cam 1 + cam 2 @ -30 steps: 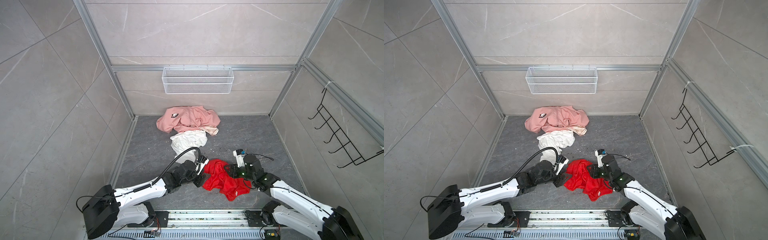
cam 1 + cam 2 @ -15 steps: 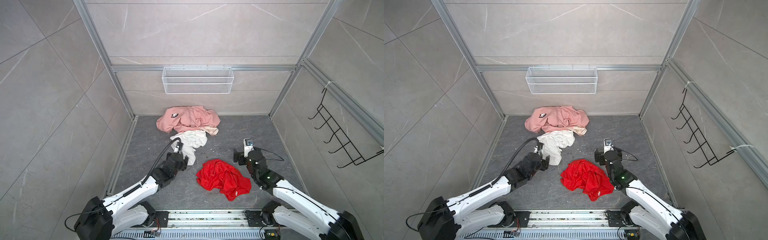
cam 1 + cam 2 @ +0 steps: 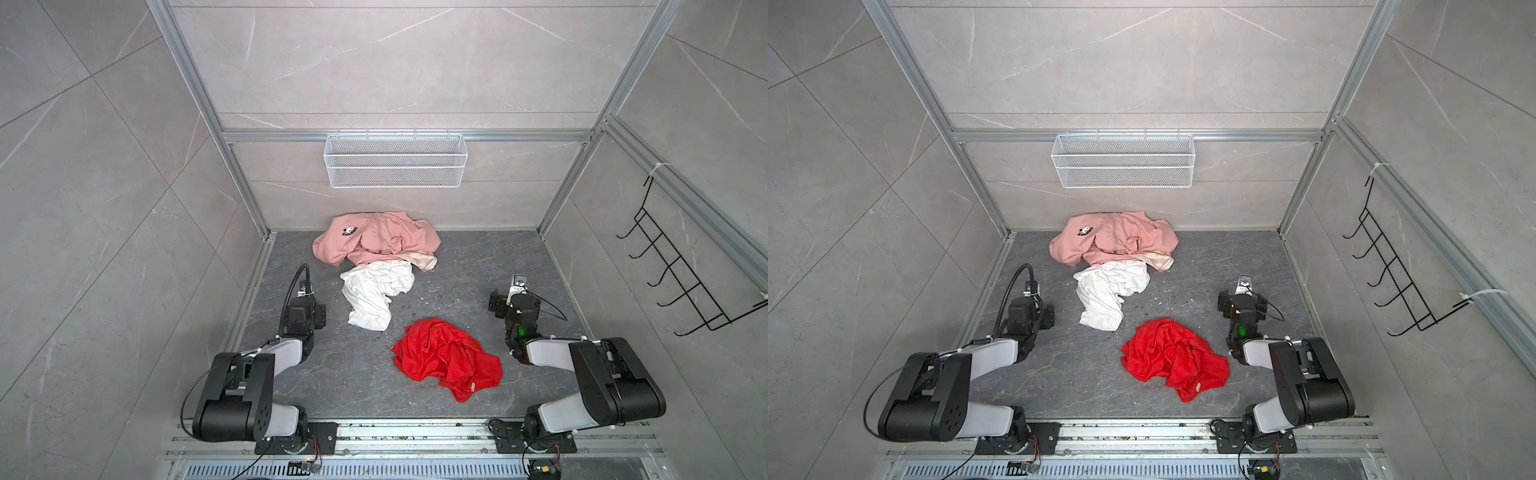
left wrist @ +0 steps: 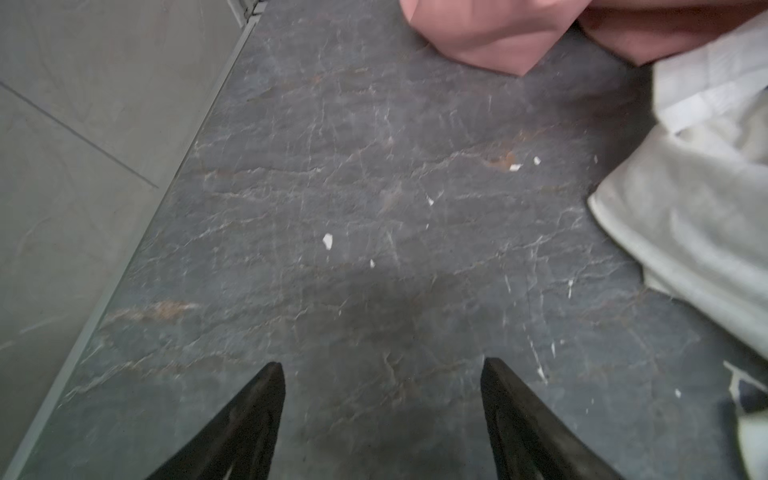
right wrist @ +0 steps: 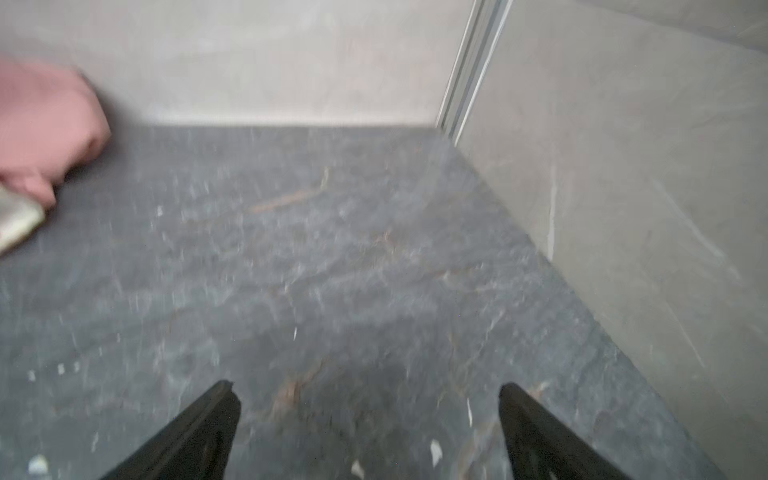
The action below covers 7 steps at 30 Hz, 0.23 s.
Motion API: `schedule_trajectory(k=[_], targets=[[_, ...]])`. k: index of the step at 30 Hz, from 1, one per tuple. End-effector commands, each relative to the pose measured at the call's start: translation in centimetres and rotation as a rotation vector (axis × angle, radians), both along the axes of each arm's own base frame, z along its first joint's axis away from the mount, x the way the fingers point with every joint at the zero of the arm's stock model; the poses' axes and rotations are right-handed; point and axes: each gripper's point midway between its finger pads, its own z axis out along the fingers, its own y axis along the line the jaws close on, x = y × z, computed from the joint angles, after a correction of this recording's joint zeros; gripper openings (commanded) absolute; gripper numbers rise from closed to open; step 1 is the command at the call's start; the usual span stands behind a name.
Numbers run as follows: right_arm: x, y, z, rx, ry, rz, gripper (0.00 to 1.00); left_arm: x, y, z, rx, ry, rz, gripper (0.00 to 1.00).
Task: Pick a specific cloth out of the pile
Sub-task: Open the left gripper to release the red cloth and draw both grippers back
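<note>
- Cloth (image 3: 446, 359), bright red and crumpled, is lying on the dark floor (image 3: 353, 376) in the lower middle of both top views, with its small white tag (image 3: 472, 387) showing near its lower right edge
- It is sitting apart from the pile (image 3: 399, 249), which is resting by the back wall in the upper middle of the frame; the pink garment (image 3: 370, 245) is lying on top, the white garment (image 3: 374, 299) is spilling down-frame from it, and a cream edge (image 3: 424, 262) is peeking out at the right
- A strip of bare floor is separating the white garment's lower end from the red fabric, so nothing is overlapping
- Left gripper (image 4: 382, 363) is hovering over bare floor at the left of the top views, near the white garment but not touching it; its jaws are standing wide with nothing between them
- Right gripper (image 5: 365, 385) is hovering over bare floor at the right of the top views, up-frame and to the right of the cloth and clear of it; its jaws are gaping wide and carrying nothing
- Judging by this layout, the picking-out is looking essentially done, and the step in hand is seeming to be drawing both arms clear
- Doing that well is meaning lifting each wrist before swinging it, so no fingertip is catching a loose fold
- The left arm is needing the most care, since the white garment's hem is lying close and thin fabric is snagging easily
- The right arm is being best routed along the right of the frame, away from the cloth, so the cloth is not getting dragged toward the pile
</note>
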Motion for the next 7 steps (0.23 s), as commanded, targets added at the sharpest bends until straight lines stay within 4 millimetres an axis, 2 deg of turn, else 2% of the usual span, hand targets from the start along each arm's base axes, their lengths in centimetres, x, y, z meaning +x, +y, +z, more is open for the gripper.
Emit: schedule_trajectory(k=[1,2,4,6,7], targets=[[0.03,1.65,-0.51,0.073,0.009,0.068,0.99,1.67,0.85,2.87,-0.088,-0.203,-0.009,0.77],[0.44,1.60,0.38,0.051,-0.071,0.074,0.99,1.70,1.27,2.34,-0.093,-0.210,0.005,0.76],[0.06,1.70,-0.60,0.077,0.008,0.070,0.99,1.80,1.22,2.19,-0.102,-0.197,0.000,0.80],[0.24,1.55,0.11,0.056,-0.056,0.069,0.99,1.96,1.55,2.30,-0.112,-0.208,0.006,0.85],[0.01,1.47,0.06,0.059,-0.044,0.064,0.99,1.89,1.57,2.17,-0.117,-0.197,0.006,0.99]])
